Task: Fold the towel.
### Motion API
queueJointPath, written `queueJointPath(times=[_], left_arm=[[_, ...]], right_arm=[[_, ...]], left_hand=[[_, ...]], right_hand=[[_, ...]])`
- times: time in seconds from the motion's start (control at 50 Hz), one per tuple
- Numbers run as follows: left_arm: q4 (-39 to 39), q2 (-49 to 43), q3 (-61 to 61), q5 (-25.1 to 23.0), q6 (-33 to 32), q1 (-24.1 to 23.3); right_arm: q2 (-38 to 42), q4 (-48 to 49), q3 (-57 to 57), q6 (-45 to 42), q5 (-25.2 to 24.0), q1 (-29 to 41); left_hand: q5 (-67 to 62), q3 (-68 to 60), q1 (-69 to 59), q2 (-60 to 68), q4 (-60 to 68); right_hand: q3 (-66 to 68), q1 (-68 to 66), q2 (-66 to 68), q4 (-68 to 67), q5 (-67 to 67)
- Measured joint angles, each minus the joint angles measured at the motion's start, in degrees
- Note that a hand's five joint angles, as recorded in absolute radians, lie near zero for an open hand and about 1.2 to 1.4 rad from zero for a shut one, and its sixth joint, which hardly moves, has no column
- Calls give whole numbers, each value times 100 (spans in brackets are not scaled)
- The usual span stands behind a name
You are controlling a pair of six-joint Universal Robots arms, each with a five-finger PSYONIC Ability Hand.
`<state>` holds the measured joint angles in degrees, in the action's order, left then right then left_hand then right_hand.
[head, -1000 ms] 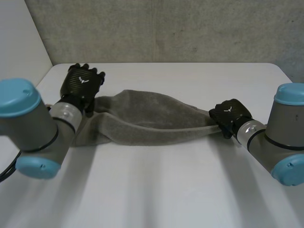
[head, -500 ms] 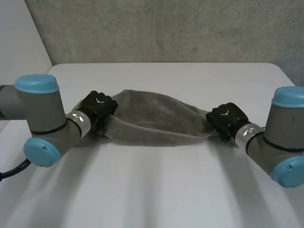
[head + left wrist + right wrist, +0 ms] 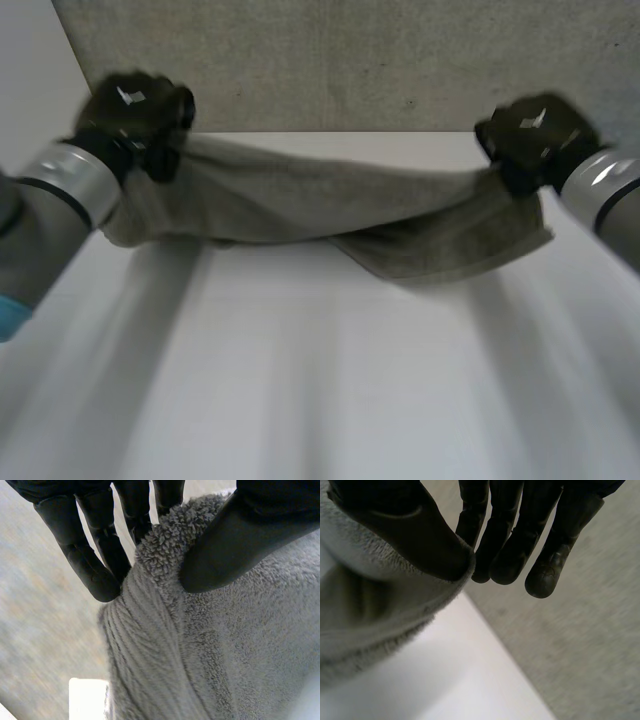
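The towel point(image 3: 320, 205) is held up across the upper half of the head view, above the white table point(image 3: 320, 400). One end is gripped by the left hand point(image 3: 130, 110) at the upper left of the frame. The other end is gripped by the right hand point(image 3: 535, 135) at the upper right.

In the left wrist view, thick cloth is pinched between the thumb and the fingers point(image 3: 95, 565). In the right wrist view, the towel's edge is pinched the same way, under the thumb and against the fingers point(image 3: 505, 545).

No neat fold can be seen yet. The cloth is bunched, so most of the job is judged to be left: the towel has to be folded over and laid flat.

The towel's long side runs from left to right between the two hands. Its middle sags down (a bit like a hammock), and a flap hangs lowest near the right hand. Whether that flap touches the table cannot be told.
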<state>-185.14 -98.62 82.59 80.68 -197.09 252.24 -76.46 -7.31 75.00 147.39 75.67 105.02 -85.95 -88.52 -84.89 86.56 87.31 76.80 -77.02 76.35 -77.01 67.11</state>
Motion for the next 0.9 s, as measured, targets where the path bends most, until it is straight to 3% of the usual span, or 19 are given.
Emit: queueJointPath(times=[0.18, 0.3, 0.44, 0.62, 0.76, 0.9], left_arm=[[3, 1148, 217, 35, 164, 57], [7, 1099, 204, 78, 111, 90], [23, -61, -62, 263, -118, 148], [-69, -1978, -1006, 480, -1085, 177], [-1299, -2638, -2064, 746, -1372, 152], [-2894, -2306, -2474, 1239, -570, 140]], right_arm=[[-983, -783, -862, 342, -346, -292], [-867, -1253, -1290, 303, -464, -414], [84, -1662, -1740, -38, -466, -367], [1759, -1650, -2433, -630, -207, -57], [2662, -206, -3275, -1074, 532, 291], [2249, 2582, -3036, -1065, 864, 380]], left_hand=[[0, 0, 0, 0, 0], [0, 10, 0, 0, 0], [0, 14, 0, 0, 0], [0, 11, 0, 0, 0], [0, 0, 0, 35, 23], [-1, -18, 0, 59, 33]], right_hand=[[0, -1, 0, 0, 0], [0, -3, 0, 0, 0], [0, -4, 0, 0, 0], [0, -4, 1, 0, 1], [0, -4, 1, 0, 28], [0, -4, 1, 0, 146]])
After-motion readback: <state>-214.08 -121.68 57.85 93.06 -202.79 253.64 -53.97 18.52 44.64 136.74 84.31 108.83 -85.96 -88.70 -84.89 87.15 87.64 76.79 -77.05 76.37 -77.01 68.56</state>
